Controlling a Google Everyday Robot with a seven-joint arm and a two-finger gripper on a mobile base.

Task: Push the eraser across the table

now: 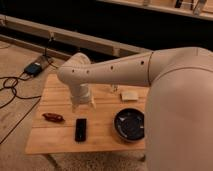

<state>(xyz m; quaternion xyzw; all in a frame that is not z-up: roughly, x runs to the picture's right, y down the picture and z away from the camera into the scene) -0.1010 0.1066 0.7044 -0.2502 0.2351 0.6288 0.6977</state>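
The eraser [80, 129] is a small flat black block lying near the front edge of the light wooden slatted table [55, 90], left of centre. My gripper [83, 103] hangs at the end of the white arm over the middle of the table, just behind the eraser and apart from it. The arm reaches in from the right and covers much of the table's right side.
A dark bowl [129, 124] stands at the front right of the table. A reddish-brown elongated object [52, 117] lies at the front left. A pale flat block [129, 95] lies at the back right. Cables and a power box [35, 68] are on the floor to the left.
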